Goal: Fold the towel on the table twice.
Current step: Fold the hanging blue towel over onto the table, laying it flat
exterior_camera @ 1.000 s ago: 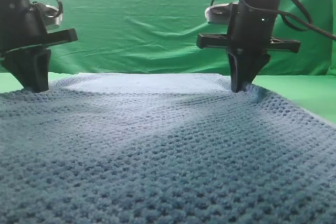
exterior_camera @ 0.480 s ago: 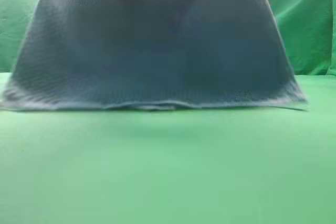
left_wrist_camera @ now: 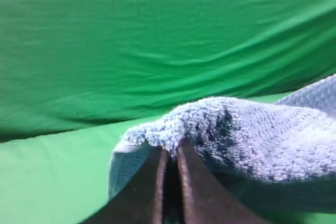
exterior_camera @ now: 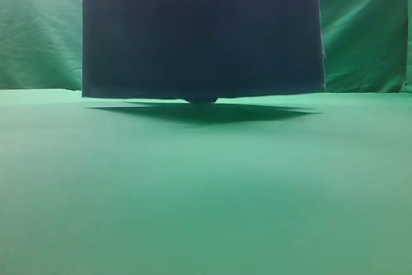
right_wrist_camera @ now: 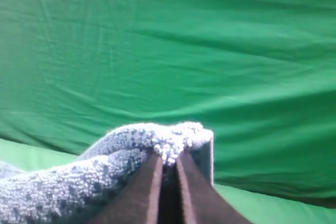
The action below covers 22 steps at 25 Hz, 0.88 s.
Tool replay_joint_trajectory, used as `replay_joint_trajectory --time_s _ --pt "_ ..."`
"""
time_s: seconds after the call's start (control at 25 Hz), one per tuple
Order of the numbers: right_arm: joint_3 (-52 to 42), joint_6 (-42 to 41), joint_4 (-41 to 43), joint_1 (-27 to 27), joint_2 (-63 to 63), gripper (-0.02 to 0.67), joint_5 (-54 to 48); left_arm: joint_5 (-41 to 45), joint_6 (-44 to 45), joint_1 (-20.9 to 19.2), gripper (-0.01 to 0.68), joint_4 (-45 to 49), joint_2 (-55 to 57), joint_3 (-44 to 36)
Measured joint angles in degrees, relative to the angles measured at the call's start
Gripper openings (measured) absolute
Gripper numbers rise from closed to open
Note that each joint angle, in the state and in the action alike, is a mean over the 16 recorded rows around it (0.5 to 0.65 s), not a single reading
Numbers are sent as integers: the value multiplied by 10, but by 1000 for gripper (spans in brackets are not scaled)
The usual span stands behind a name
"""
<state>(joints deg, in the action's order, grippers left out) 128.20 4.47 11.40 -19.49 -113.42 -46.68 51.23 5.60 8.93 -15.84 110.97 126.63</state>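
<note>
The towel (exterior_camera: 203,30) hangs as a dark blue-grey sheet in the exterior view, its lower edge a little above the green table (exterior_camera: 206,191), with a shadow under it. Both arms are above the frame there. In the left wrist view my left gripper (left_wrist_camera: 171,153) is shut on a bunched corner of the towel (left_wrist_camera: 247,129). In the right wrist view my right gripper (right_wrist_camera: 168,158) is shut on the other corner of the towel (right_wrist_camera: 105,156).
A wrinkled green cloth backdrop (exterior_camera: 38,30) stands behind the table and fills both wrist views (left_wrist_camera: 157,35) (right_wrist_camera: 210,51). A small dark thing (exterior_camera: 201,100) shows just under the towel's lower edge.
One second ago the towel lay flat with both grippers at its far corners. It has been lifted off the table and now hangs straight and narrower, its lower edge off the surface.
</note>
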Motion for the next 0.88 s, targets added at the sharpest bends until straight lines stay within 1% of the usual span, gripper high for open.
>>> replay_joint_trajectory --time_s 0.28,0.52,0.68,0.88 --pt "-58 0 7 9 3 0 -40 37 -2 0 0 0 4 -38" --pt "-95 -2 4 9 27 0 -91 45 -3 2 0 -2 -25 -102" --pt "-125 -7 -1 4 58 0 -117 35 -2 5 0 -6 -67 -166" --pt "-192 -12 -7 -10 115 0 -121 2 2 10 0 -13 -143 -280"
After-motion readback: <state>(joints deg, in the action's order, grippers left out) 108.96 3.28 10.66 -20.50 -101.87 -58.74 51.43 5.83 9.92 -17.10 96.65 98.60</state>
